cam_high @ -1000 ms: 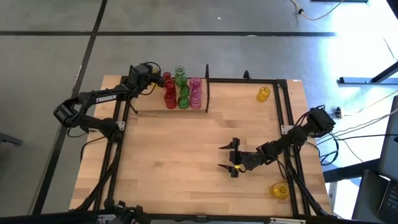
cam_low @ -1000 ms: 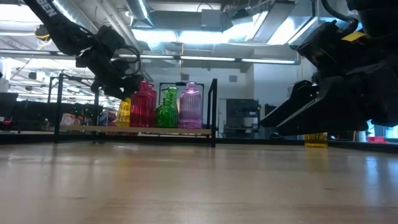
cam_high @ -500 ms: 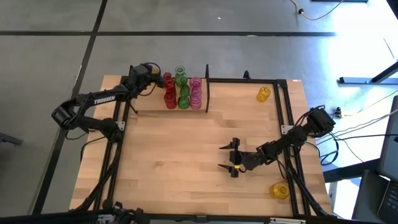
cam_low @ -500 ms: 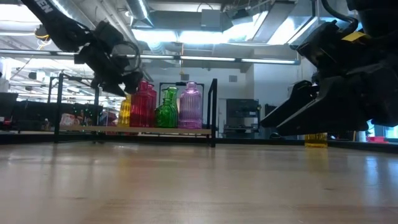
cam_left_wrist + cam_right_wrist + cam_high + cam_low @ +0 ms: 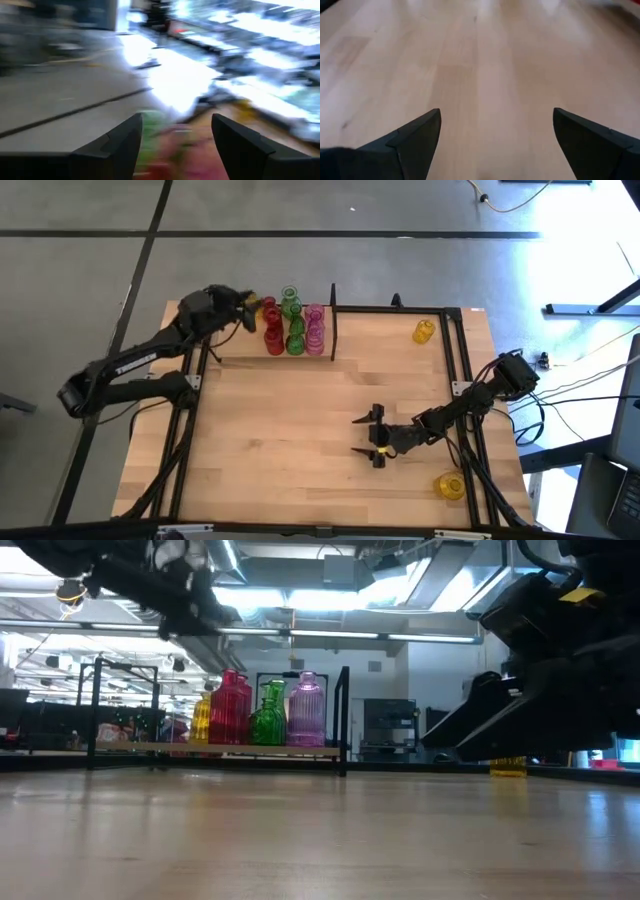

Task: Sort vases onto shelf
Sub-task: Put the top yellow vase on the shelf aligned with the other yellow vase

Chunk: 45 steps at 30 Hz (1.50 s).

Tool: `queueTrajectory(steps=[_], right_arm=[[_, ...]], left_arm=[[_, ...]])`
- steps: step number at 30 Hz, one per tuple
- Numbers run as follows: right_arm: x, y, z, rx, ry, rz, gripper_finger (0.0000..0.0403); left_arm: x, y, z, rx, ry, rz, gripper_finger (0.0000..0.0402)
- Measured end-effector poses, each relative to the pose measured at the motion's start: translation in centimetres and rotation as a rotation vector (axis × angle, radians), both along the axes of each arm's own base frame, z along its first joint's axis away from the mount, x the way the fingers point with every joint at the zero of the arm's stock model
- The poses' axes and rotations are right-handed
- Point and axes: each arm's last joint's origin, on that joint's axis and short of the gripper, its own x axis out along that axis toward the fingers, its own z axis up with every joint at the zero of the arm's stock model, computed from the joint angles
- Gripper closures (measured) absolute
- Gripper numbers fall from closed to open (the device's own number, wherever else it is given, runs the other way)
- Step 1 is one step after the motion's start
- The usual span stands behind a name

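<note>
On the shelf (image 5: 240, 350), left of its black divider (image 5: 333, 330), stand red vases (image 5: 272, 330), green vases (image 5: 293, 320), pink vases (image 5: 316, 328) and one yellow vase (image 5: 266, 304) at the row's left end, all upright on their bases. The low view shows the same row (image 5: 262, 710). Two more yellow vases stand loose, one near the far right corner (image 5: 424, 331) and one near the near right corner (image 5: 450, 485). My left gripper (image 5: 243, 300) hangs open above and just left of the row, with nothing between its fingers (image 5: 120, 145). My right gripper (image 5: 372, 435) is open, low over bare wood.
Thin black rods (image 5: 462, 380) frame the table top along its right side and run down its left side (image 5: 185, 430). Bare wood lies between the shelf and my right gripper. The floor shows beyond the table's far edge.
My left gripper has risen from the yellow vase at the row's left end; the vase stays standing on the shelf. The left wrist view is blurred by the motion. My right arm has kept still.
</note>
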Motion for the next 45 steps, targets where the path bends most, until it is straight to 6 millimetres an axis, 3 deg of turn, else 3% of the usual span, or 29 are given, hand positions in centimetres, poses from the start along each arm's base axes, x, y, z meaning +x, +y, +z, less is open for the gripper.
queueTrajectory(steps=[7, 12, 17, 25, 31, 35, 41, 45], right_arm=[[0.4, 0.4, 0.5, 0.085, -0.018, 0.039, 0.0040], [0.9, 1.0, 1.0, 0.203, -0.010, 0.076, 0.0040], [1.6, 1.4, 2.0, 0.239, -0.031, 0.087, 0.0040], [1.7, 0.6, 7.1, 0.239, 0.030, 0.029, 0.0040], [0.5, -1.9, 12.0, 0.204, 0.170, -0.149, 0.0040], [-0.5, -4.6, 15.9, 0.134, 0.267, -0.325, 0.0040], [-2.4, -9.8, 20.7, 0.006, 0.423, -0.681, 0.0040], [-3.5, -13.9, 22.0, 0.015, 0.521, -0.865, 0.0040]], left_arm=[[1.5, -3.6, 1.5, 0.004, -0.131, -0.326, 0.0168], [2.6, -5.8, 1.5, -0.015, -0.145, -0.469, 0.0168], [4.0, -9.4, 1.3, -0.031, -0.137, -0.636, 0.0173], [5.7, -15.0, -0.1, 0.001, -0.029, -0.668, 0.0174], [6.8, -17.6, -1.7, 0.018, 0.059, -0.666, 0.0175], [7.5, -18.1, -2.1, 0.050, 0.060, -0.663, 0.0175], [7.5, -18.1, -2.1, 0.060, 0.066, -0.663, 0.0175], [7.5, -18.0, -2.1, 0.078, 0.073, -0.646, 0.0175]])
